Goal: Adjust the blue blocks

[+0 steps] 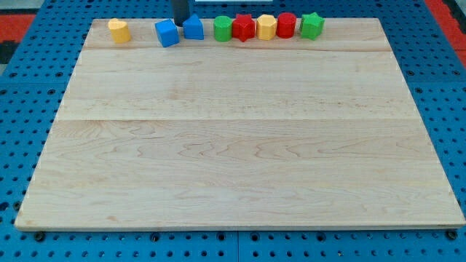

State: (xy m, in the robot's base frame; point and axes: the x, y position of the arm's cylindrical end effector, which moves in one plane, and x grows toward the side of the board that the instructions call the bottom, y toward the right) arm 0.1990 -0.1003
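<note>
Blue blocks sit at the view's top edge of the wooden board [240, 138]: a blue cube [167, 33] and, just to the view's right of it, a blue block with a peaked top [193, 28]. I carry no jaws at all, only a dark rod, so there is nothing to open or close. My tip [179, 22] comes down between the two blue blocks, slightly behind them toward the view's top, and it looks to be touching or nearly touching both; I cannot tell which. Taking the blue cube as the landmark, a yellow block [119, 30] lies well apart to its view's left. To its view's right, past the peaked blue block, runs a tight row: green block [223, 29], red block [244, 28], another yellow block [266, 27], second red block [286, 25], second green block [312, 25]
</note>
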